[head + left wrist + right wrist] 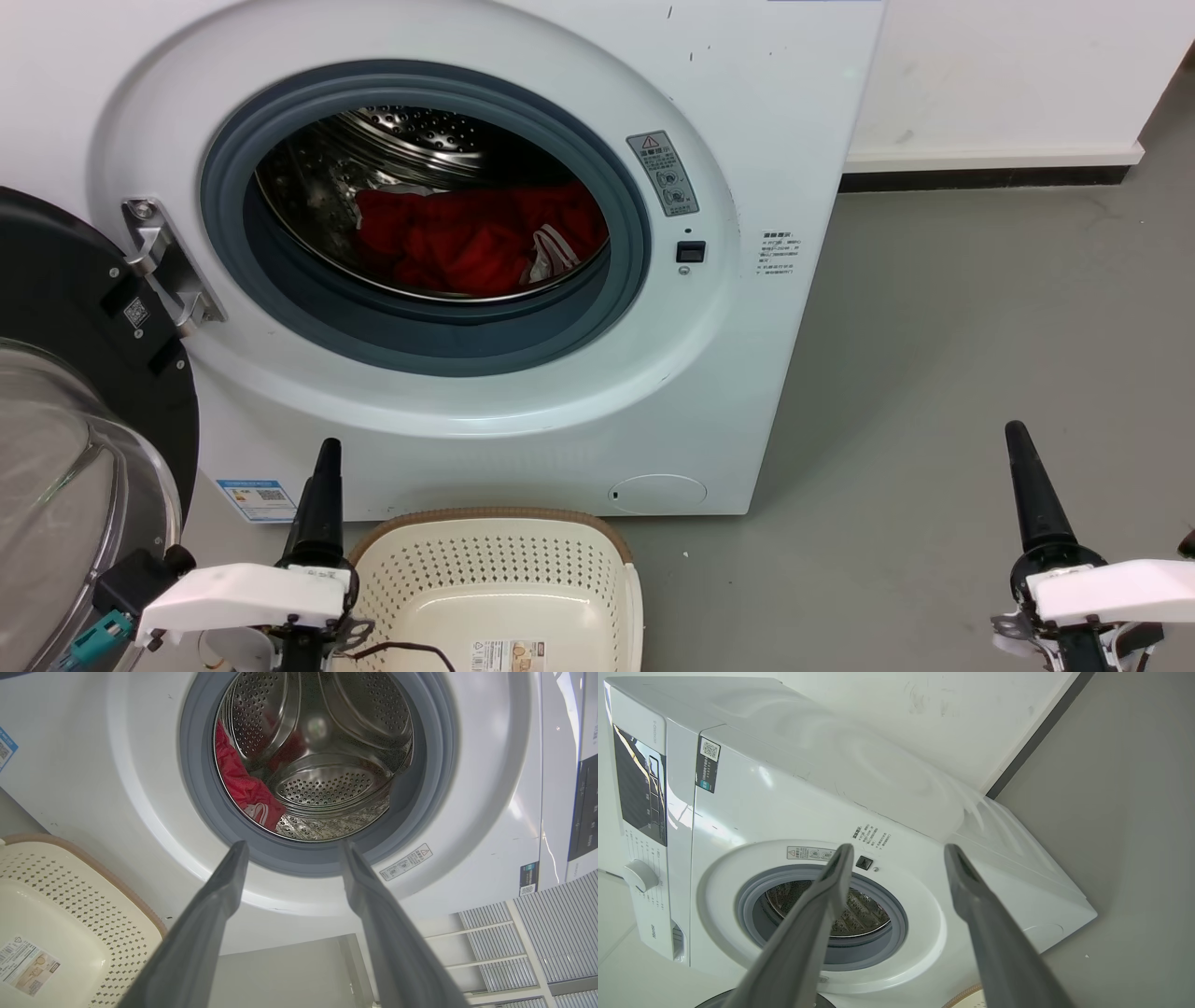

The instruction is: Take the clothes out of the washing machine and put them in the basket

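Clothes (467, 238) lie in the washer (766, 112) drum. Basket (504, 560) stands before it; left gripper (294, 843) and right gripper (899, 847) hover, fingers (210, 914) spread wide

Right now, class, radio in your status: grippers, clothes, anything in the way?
Left gripper open, empty; right gripper open, empty. Clothes in washing machine drum; basket empty in front. Door swung open left; opening unobstructed.

Bright even light; glare on the washing machine (738, 812); my wrist views warp at edges, possibly slightly soft.
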